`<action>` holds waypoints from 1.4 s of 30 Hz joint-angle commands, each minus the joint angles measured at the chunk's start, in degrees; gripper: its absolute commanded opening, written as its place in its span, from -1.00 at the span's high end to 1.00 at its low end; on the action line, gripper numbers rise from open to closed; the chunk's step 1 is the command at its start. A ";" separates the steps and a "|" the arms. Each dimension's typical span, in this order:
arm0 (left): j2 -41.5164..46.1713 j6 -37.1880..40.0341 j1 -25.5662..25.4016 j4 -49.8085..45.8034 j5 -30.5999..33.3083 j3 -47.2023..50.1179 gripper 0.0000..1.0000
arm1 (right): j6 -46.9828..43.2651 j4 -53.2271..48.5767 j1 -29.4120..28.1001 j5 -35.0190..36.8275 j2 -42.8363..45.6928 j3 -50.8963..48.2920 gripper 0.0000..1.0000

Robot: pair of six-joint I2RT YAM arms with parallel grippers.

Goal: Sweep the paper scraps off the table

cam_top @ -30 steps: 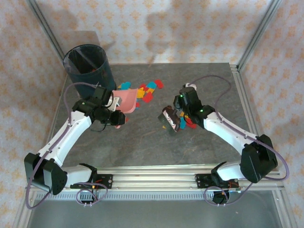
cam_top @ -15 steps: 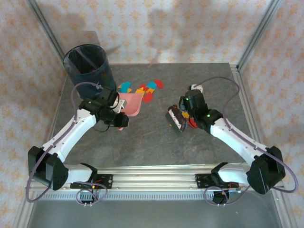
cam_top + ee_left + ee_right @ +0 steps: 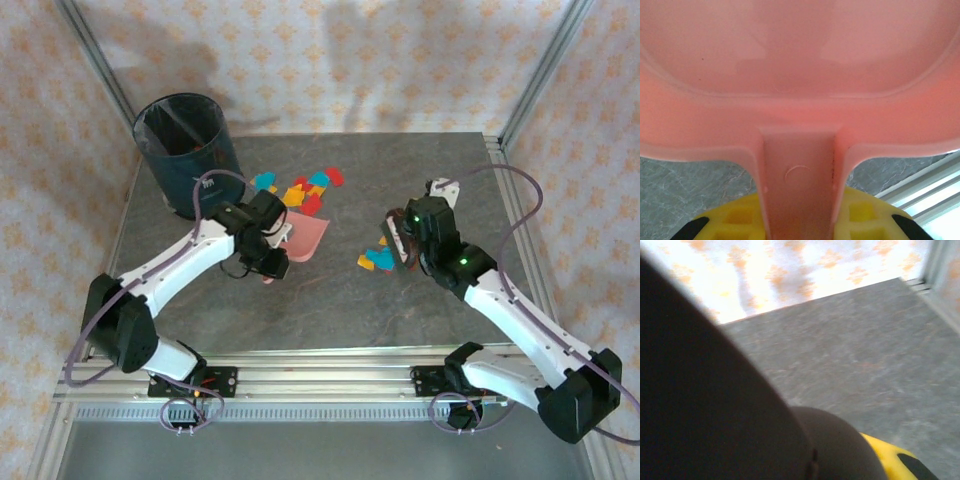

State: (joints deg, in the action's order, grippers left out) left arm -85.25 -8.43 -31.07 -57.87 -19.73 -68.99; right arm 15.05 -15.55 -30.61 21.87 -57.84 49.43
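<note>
Within the last second the left arm has swung toward the middle of the worktop. It has carried the pink dustpan away from the dark waste bin and set it just below the main spread of paper scraps, which lie red, yellow-orange and teal at the far centre. The right arm has meanwhile pulled back to its own side, taking the dark hand brush with it. This uncovers a smaller knot of scraps just beside the brush, well apart from the pan. Both groups remain on the worktop, so the sweep looks to be starting afresh, with the two tools now facing each other across the loose pieces.

The left arm reaches forward and inward with its elbow bent. The left pincer is clamped on the dustpan's handle, which the wrist view shows held between yellow fingers with the pan's hollow ahead. The right arm is folded at the elbow with its wrist turned inward. The right pincer appears closed on the brush, whose dark body looms across its wrist view.
</note>
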 commanded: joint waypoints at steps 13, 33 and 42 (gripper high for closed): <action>-13.91 7.74 -10.94 -7.72 3.91 -8.12 1.00 | -4.80 -11.00 3.54 20.97 4.77 -3.49 1.00; -23.79 12.78 -14.59 -13.06 2.26 -13.92 1.00 | -7.84 -6.63 3.39 2.52 -1.75 -4.28 1.00; -29.64 13.37 -15.00 -14.51 3.24 -18.29 1.00 | -8.79 -4.75 2.01 -3.52 -5.75 -3.06 1.00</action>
State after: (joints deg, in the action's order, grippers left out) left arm -113.99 3.36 -45.41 -69.67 -17.52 -85.19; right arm 5.89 -19.66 -27.62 23.49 -62.00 45.45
